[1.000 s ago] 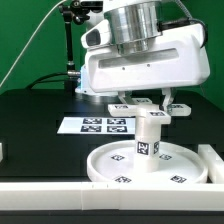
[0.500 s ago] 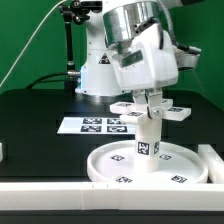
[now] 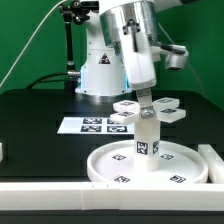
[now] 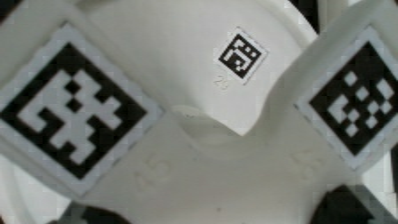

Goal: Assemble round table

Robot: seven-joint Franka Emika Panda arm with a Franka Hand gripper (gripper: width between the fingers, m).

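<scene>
Fingers point(image 3: 146, 99) are closed on the cross-shaped piece point(image 3: 148, 109). It sits on the upright leg point(image 3: 148, 137), which stands in the round disc point(image 3: 112, 162).

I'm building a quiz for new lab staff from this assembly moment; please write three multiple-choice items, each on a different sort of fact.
1. Where does the leg stand?
A. upright in the middle of the round disc
B. on the marker board
C. lying on the black table

2. What colour is the backdrop?
A. red
B. green
C. blue

3. Where is the cross-shaped piece?
A. flat on the disc
B. on the table
C. on top of the leg, under the hand

Key: 1 A, the leg rises from the disc's centre; 2 B, the wall behind is green; 3 C, its tagged arms spread at the leg's top.
</scene>
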